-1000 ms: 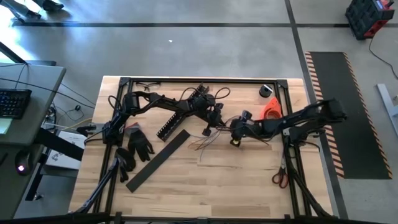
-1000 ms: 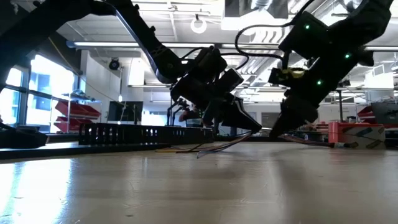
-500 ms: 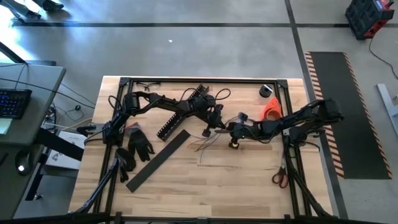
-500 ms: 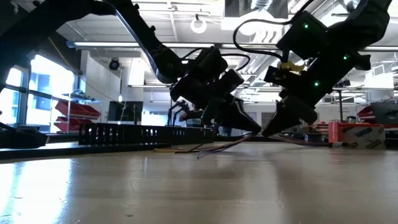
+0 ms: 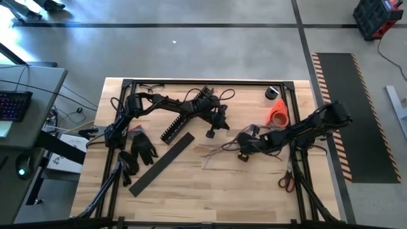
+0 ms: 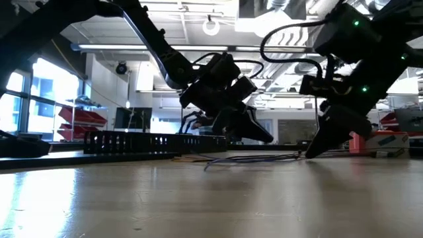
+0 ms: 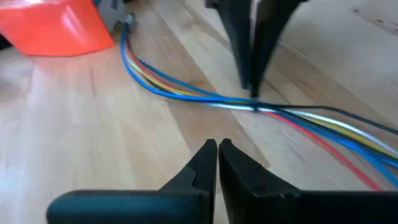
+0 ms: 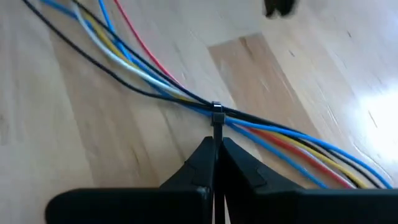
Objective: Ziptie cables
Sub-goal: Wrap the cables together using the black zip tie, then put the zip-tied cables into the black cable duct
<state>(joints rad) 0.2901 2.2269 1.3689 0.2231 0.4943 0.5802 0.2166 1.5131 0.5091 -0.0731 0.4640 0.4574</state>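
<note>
Your right claw (image 8: 214,149) is sitting closed near the middle of the wooden tabletop (image 5: 210,184), its two fingers pinched together on the thin tail of a zip tie (image 8: 216,115) that is already wrapped around the cables (image 8: 155,78). The cables are lying flat on the tabletop as a loose bundle of blue, yellow, white, red and black wires, gathered tight at the tie and fanning apart on either side of it. In the high view the bundle (image 5: 219,151) is running between the two arms, just to the left of your right claw (image 5: 243,147). Your left claw (image 7: 217,152) is also closed, with nothing between its fingers, and it is hovering just beside the bundle without touching it; in the high view it (image 5: 212,132) is sitting a little behind the wires. An orange roll of tape (image 5: 277,112) is lying near the right arm, a pair of black gloves (image 5: 143,146) is resting on the left side beside a flat black strip (image 5: 163,163), and red-handled scissors (image 5: 285,181) are lying toward the front right.
</note>
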